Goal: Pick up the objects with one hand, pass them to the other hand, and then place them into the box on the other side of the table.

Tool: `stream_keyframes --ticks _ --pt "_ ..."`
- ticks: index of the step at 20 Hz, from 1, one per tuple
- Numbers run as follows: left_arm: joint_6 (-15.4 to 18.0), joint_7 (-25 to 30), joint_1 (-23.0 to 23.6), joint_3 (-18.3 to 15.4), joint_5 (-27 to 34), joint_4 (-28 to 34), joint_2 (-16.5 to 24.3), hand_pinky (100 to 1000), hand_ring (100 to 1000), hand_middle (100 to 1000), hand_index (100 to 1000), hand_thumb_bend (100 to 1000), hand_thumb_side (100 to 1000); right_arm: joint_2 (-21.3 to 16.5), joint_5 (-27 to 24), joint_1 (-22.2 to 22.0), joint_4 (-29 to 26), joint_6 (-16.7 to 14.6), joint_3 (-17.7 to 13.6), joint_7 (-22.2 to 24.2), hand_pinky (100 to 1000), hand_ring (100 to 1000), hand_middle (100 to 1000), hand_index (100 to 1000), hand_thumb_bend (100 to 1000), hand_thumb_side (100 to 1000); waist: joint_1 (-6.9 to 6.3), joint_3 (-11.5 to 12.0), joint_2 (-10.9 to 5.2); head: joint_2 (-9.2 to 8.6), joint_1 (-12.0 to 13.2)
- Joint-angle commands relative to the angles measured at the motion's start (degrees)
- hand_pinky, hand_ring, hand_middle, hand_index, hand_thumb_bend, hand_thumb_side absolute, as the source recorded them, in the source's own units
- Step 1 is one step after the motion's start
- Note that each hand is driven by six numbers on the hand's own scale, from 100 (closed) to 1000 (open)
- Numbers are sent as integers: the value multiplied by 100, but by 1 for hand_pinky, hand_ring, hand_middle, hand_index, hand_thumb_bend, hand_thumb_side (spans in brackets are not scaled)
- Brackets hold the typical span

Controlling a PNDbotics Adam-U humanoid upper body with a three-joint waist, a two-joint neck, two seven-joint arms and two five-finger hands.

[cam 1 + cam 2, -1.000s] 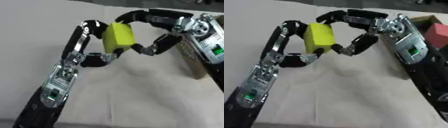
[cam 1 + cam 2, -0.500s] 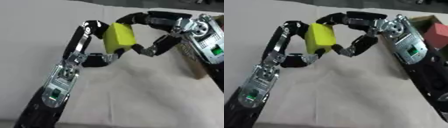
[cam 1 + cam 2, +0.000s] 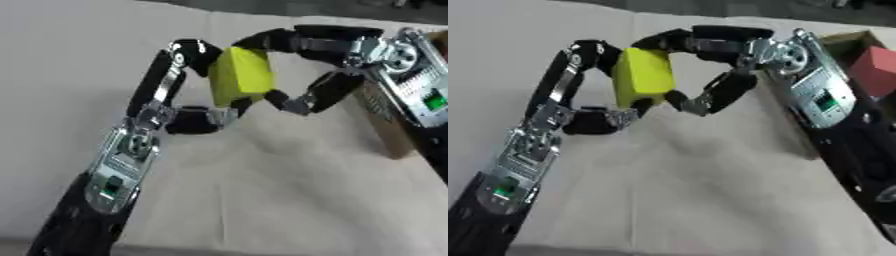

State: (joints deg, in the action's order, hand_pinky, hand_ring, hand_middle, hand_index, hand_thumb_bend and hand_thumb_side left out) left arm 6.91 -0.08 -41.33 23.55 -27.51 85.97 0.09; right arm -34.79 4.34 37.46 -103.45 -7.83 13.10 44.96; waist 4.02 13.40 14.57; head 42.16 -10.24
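A matte yellow rectangular block point(image 3: 240, 76), smooth-faced with crisp edges, is held up above the table between both hands. The table is covered by a pale beige cloth point(image 3: 289, 200) that shows soft creases and folds beneath the arms.

The left hand point(image 3: 175, 100), black with silver joints, comes up from the lower left; its long fingers arch over the block's upper left corner while its thumb curls in under the block's lower edge, so the hand is clasped around the block. The right hand point(image 3: 719, 65), also black and silver with a bright round metal wrist joint, reaches in from the right; its fingers lie across the top of the block and its thumb bends in against the lower right corner, pinching the same block. Both hands thus touch the block at once, the left on its left side and the right on its right side.

At the right edge stands a brown cardboard box point(image 3: 843, 41), open at the top. The right eye view shows a red block-shaped thing point(image 3: 878, 70) inside it, partly hidden behind the right forearm; the left eye view shows only the box's printed brown side wall. The yellow block hangs left of the box, well apart from it.
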Motion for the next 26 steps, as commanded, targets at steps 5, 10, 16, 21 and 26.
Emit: stream_keyframes --ticks 5,10,16,21,26 --pt "58 107 -181 169 -42 114 -192 560 509 407 465 100 162 -129 -141 134 -54 27 -4 83 1000 919 905 987 100 100 46 1 -8 -79 -19" --pt "59 128 -186 184 -1 138 -200 559 509 409 467 100 175 -128 -145 125 -18 91 -11 2 1000 870 777 890 100 170 45 -3 -1 -80 -6" --pt "-19 71 -175 182 141 197 -191 578 521 450 525 100 100 -135 -192 107 31 188 -19 -134 945 764 581 738 100 321 44 -11 -3 -82 -16" --pt "-136 -80 -153 153 231 246 -163 618 557 501 608 482 202 -141 -286 92 39 356 -43 -271 894 697 484 640 100 376 41 -22 -5 -83 -11" --pt "-306 -426 -140 123 147 257 -149 639 594 544 688 619 285 -159 -352 72 -10 457 -46 -390 873 658 438 586 100 338 33 -34 -6 -89 -8"
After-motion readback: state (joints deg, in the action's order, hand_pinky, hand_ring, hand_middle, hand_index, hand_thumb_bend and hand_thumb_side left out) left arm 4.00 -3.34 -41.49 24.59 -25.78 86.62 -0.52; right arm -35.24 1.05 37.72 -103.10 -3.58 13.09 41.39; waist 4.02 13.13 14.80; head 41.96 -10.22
